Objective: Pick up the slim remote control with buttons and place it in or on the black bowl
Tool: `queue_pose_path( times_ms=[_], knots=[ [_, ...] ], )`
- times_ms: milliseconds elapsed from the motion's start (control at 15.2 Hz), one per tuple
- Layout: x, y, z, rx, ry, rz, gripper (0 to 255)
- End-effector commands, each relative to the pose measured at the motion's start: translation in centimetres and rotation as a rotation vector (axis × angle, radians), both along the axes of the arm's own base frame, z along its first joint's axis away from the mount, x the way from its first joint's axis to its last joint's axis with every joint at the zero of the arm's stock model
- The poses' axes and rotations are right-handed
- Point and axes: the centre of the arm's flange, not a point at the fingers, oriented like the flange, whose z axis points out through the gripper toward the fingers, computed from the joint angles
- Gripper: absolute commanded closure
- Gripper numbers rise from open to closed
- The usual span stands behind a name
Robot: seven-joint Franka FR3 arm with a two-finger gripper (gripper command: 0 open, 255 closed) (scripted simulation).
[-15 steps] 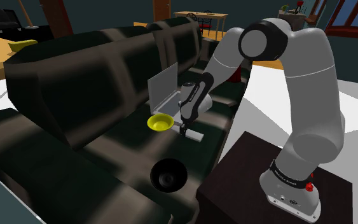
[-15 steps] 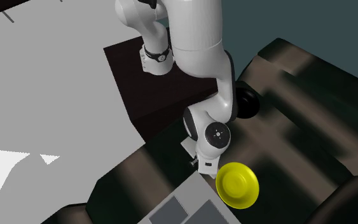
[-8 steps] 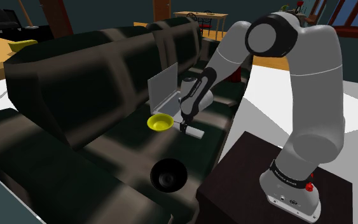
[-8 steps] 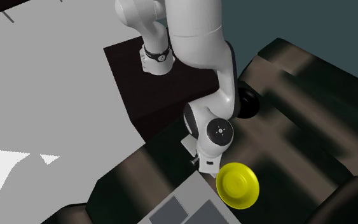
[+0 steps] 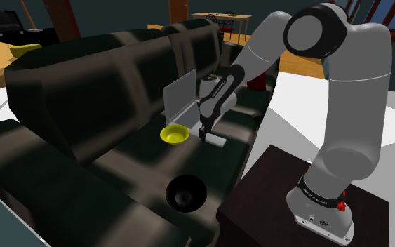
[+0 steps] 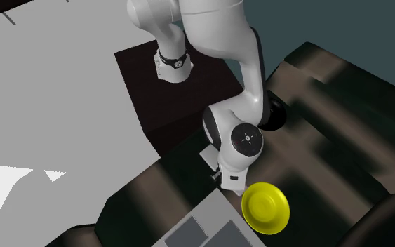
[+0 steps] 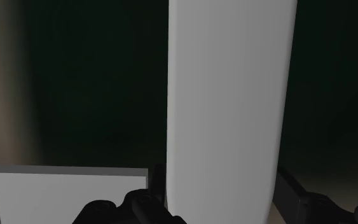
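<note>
Now, on the dark sofa [image 5: 83, 91], the black bowl [image 5: 186, 192] sits well apart from the plain grey-white remote [image 5: 217, 141]. The gripper [image 5: 204, 135] has its fingers closed against the remote's long sides. The grasp looks made; next, lift clear and carry it over the bowl.

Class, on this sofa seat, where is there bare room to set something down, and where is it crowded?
Free: the sofa seat between the yellow bowl and the black bowl, and the cushion to the shoulder view's left of it. Crowded: around the gripper, where remote, yellow bowl and open laptop cluster.
</note>
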Motion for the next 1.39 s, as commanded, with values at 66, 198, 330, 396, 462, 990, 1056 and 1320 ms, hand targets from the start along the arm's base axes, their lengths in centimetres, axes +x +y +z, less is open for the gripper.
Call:
queue_pose_path(
  times_ms=[66,198,330,396,462,990,1056,1320],
  knots=[
    [0.0,0.0,1.6,0.0,0.0,0.0,255],
    [0.0,0.0,2.7,0.0,0.0,0.0,255],
    [0.0,0.0,3.7,0.0,0.0,0.0,255],
    [0.0,0.0,4.2,0.0,0.0,0.0,255],
    [0.0,0.0,4.8,0.0,0.0,0.0,255],
    [-4.0,8.4,5.4,0.0,0.0,0.0,255],
    [-4.5,9.6,5.4,0.0,0.0,0.0,255],
    [-6.8,14.4,5.4,0.0,0.0,0.0,255]
  ],
)
